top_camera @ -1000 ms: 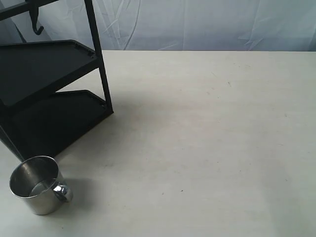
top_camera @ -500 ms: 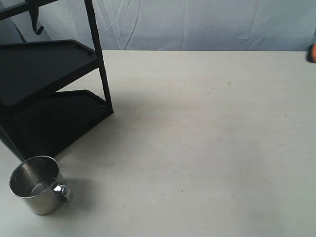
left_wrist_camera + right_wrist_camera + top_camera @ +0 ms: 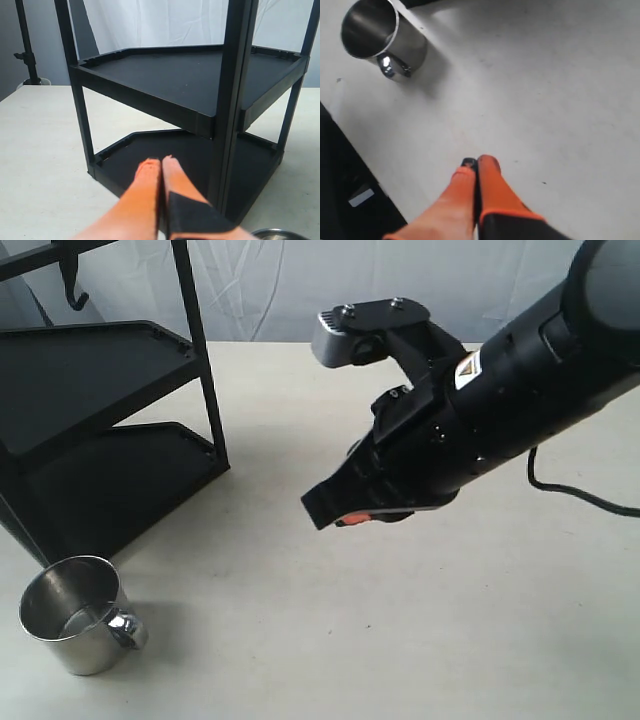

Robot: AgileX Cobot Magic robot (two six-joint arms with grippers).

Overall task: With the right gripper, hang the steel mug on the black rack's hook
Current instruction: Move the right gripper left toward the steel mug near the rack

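Note:
The steel mug (image 3: 76, 613) stands upright on the table at the front left, its looped handle turned to the right; the right wrist view shows the mug (image 3: 382, 36) far ahead of the fingers. The black rack (image 3: 95, 430) fills the back left, and the hook (image 3: 72, 285) hangs from its upper bar. My right gripper (image 3: 322, 510) hovers over the table's middle, shut and empty, well right of the mug; its orange fingertips (image 3: 490, 165) press together. My left gripper (image 3: 161, 162) is shut and empty, pointing at the rack's lower tray (image 3: 150, 145).
The white table (image 3: 450, 640) spreads to the right and front of the rack. A pale curtain (image 3: 420, 285) closes the back. The right arm's bulky black body (image 3: 520, 390) reaches in from the upper right. A mug rim (image 3: 277, 233) peeks into the left wrist view.
The right arm has swung in from the right edge to over the middle of the table. The mug and rack have not moved.

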